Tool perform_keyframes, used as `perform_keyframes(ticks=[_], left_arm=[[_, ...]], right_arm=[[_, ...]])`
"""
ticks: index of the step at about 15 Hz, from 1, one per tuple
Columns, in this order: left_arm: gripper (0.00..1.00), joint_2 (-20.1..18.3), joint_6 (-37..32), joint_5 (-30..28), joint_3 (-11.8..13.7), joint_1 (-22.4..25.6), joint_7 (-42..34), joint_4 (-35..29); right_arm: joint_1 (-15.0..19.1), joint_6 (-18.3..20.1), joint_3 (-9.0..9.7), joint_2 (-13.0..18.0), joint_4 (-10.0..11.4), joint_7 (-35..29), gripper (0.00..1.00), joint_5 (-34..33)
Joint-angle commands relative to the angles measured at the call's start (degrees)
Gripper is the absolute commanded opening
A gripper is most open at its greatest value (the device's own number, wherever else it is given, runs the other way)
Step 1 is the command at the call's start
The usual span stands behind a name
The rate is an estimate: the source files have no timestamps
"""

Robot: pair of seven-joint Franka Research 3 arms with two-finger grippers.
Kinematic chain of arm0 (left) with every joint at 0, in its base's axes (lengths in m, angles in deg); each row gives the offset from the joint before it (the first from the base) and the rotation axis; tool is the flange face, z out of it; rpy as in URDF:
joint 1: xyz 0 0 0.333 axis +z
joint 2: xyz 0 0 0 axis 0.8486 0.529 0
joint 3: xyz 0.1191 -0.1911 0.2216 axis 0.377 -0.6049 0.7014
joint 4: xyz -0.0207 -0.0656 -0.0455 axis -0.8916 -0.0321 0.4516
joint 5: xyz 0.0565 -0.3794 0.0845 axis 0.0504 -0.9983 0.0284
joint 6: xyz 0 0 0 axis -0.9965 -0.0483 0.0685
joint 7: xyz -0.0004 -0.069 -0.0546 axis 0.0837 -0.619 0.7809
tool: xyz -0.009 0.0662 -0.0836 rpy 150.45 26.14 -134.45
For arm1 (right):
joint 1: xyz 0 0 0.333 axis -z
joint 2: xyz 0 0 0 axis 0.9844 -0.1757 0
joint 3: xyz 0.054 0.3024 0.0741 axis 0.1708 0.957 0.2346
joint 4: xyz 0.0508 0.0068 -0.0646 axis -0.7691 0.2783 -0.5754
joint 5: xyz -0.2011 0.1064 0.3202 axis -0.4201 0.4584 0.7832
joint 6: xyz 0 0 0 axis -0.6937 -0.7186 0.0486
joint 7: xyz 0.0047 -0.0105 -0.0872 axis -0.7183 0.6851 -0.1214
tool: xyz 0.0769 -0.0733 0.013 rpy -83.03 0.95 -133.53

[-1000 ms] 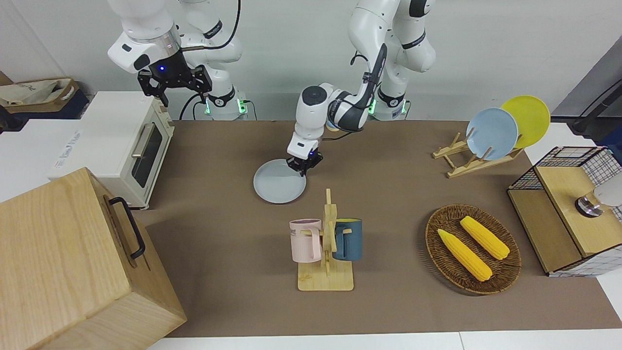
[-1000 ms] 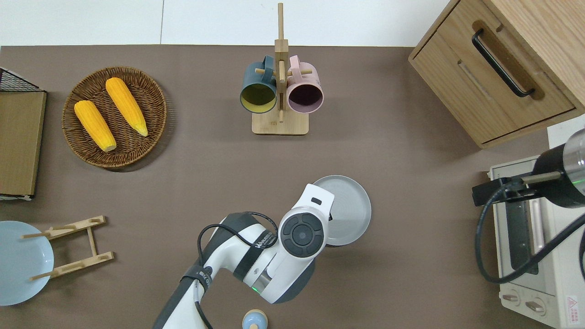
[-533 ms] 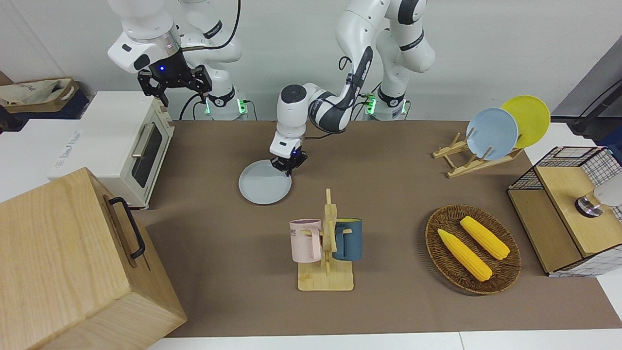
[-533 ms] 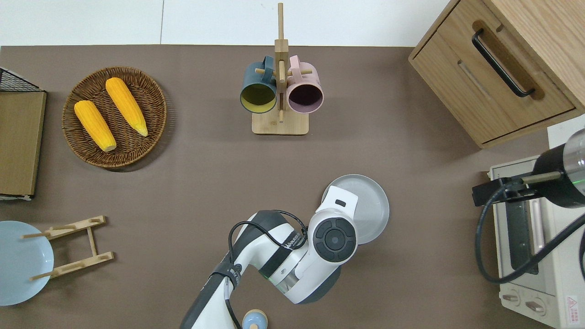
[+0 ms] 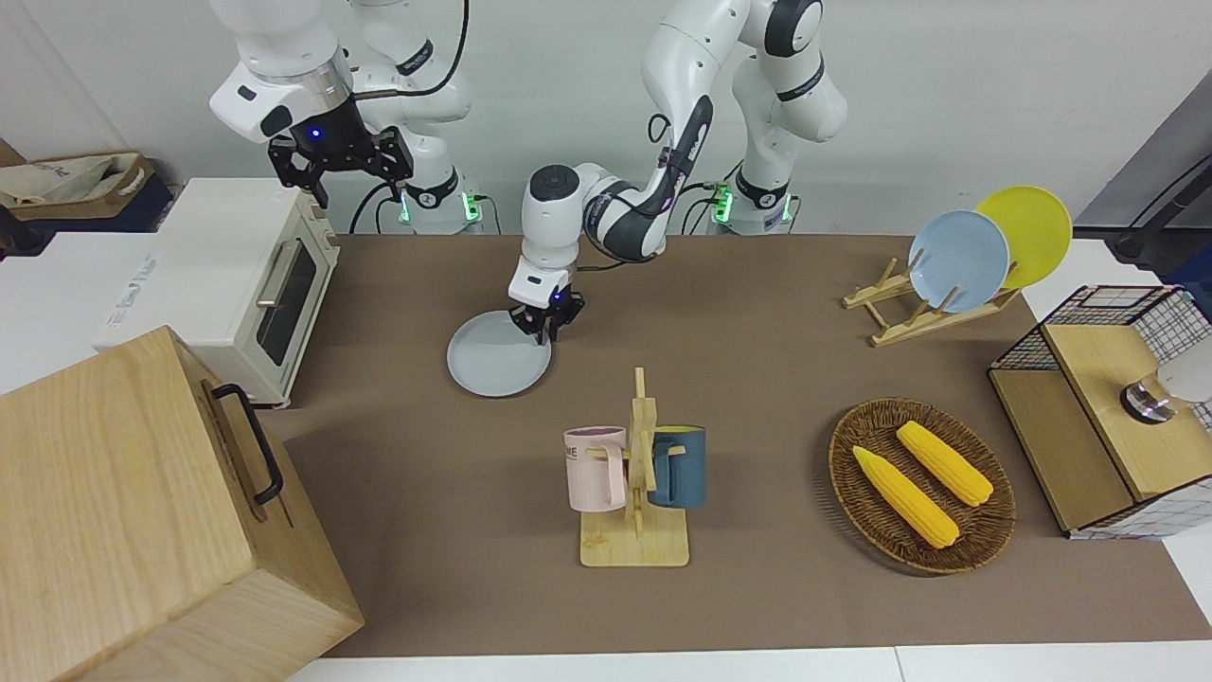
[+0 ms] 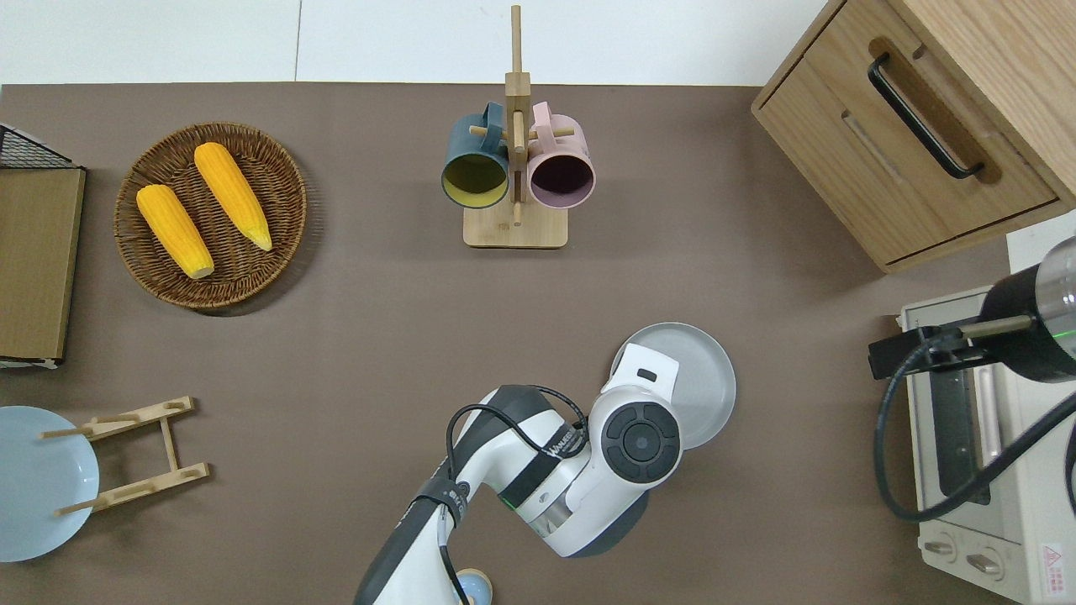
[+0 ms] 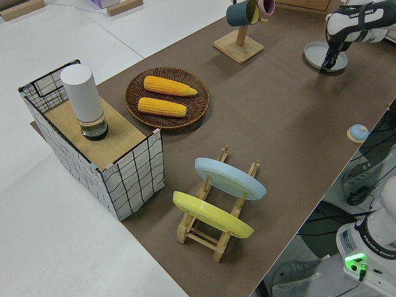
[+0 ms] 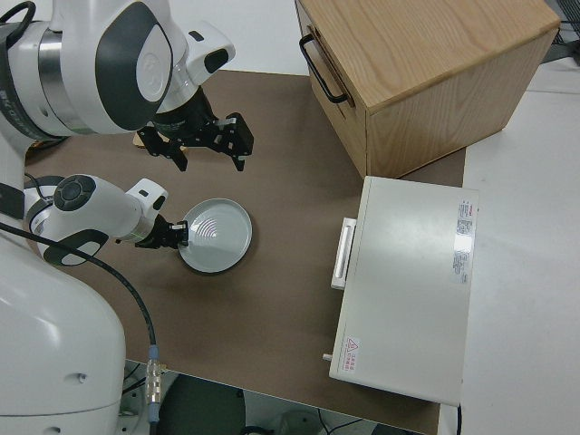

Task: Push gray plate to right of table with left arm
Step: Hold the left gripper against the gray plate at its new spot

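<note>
From the front, my left tool (image 5: 545, 328) is down at the edge of the gray plate (image 5: 492, 358) that faces the left arm's end of the counter (image 5: 757, 379), tips at the rim. I cannot tell whether its fingers are apart or together. The plate lies flat, nearer to the robots than the wooden mug rack (image 5: 639, 493) with its pink mug (image 5: 597, 469) and dark blue mug (image 5: 678, 466), and between that rack and the white toaster oven (image 5: 241, 284). My right arm is parked; its tool (image 5: 338, 156) has fingers spread apart.

From overhead, my left arm's wrist (image 6: 640, 430) covers the part of the gray plate (image 6: 702, 386) nearest the robots, so the tool itself is hidden. The plate sits between the middle of the counter and the toaster oven (image 6: 983, 445), well apart from the wooden drawer cabinet (image 6: 916, 134). The wicker basket (image 6: 277, 176) with two corn cobs (image 6: 231, 195) lies toward the left arm's end.

From the left side, the plate rack (image 7: 216, 232) holds a sky-blue plate (image 7: 229, 178) and a yellow plate (image 7: 210, 215); the gray plate (image 7: 318, 54) shows far along the counter with my tool (image 7: 325, 64) at its edge.

From the right side, the left tool (image 8: 172, 236) touches the rim of the gray plate (image 8: 217, 237), which is empty, well apart from the toaster oven (image 8: 408, 290).
</note>
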Motion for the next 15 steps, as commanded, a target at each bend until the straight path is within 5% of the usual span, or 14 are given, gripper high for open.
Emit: perform_keyframes(ticks=[1,3,15], left_arm=[[0.72,-0.67,-4.30,1.40,0.80,0.17,0.38,1.99],[1.00,-1.82,-5.70,1.32,0.89,0.18,-0.59,1.99],[1.00,-13.33,-13.60,-0.79,1.07,6.67,-15.87,-4.16]], right_arm=[[1.07,0.89,0.92,0.14,-0.53,-0.75,0.983,0.25],[1.07,0.89,0.92,0.14,-0.53,-0.75,0.983,0.25],[1.07,0.89,0.92,0.14,-0.53,-0.75,0.983,0.25]])
